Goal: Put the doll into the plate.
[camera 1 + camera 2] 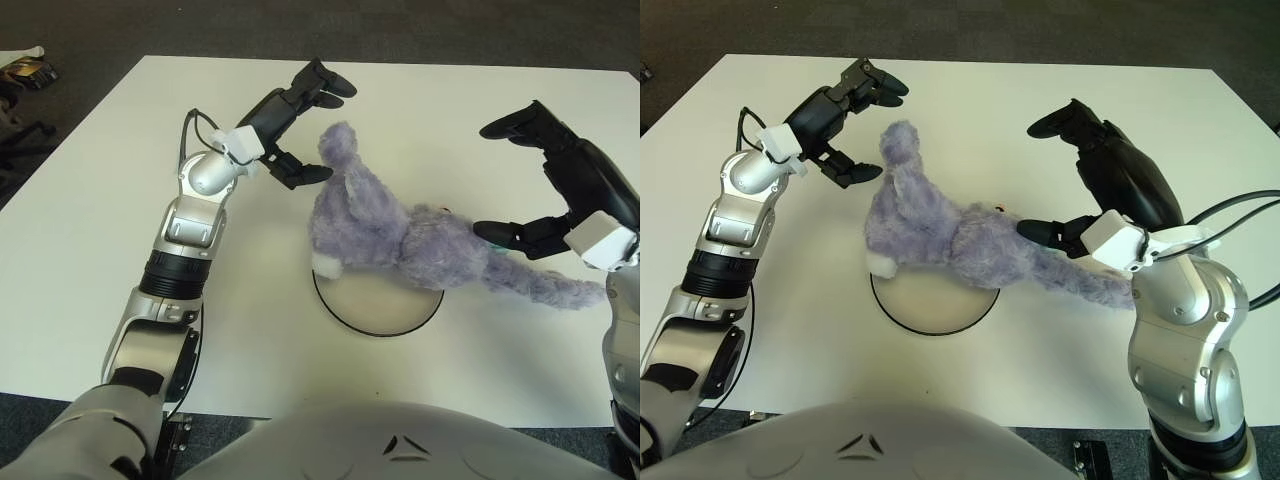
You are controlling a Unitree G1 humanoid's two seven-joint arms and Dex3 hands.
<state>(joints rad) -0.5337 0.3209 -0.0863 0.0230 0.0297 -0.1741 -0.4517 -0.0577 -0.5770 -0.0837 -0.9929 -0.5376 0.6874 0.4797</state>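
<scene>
Two robot arms reach over a white table (90,200) toward a purple plush doll (950,235) lying across the far rim of a round plate (930,305). The left arm rises from the near left corner, bent at the elbow, its silver forearm angled toward the far right; the left hand (300,125) is held just left of the doll's raised leg, fingers spread wide, upper fingers pointing right and the lower finger reaching toward that leg, holding nothing. The right arm comes in from the near right edge, its silver upper segments upright and its black forearm slanting to the far left; the right hand (1065,175) is likewise spread, one finger arched high above the table and another extended low, its tip at the doll's head, where contact cannot be confirmed. The doll lies on its side, rump at left, body stretching right so that one limb trails onto the table well beyond the plate. The doll covers the plate's far portion; only the near crescent shows. The right arm is cut off at the picture edge in the left eye view. The robot's grey torso (860,440) fills the near edge.
</scene>
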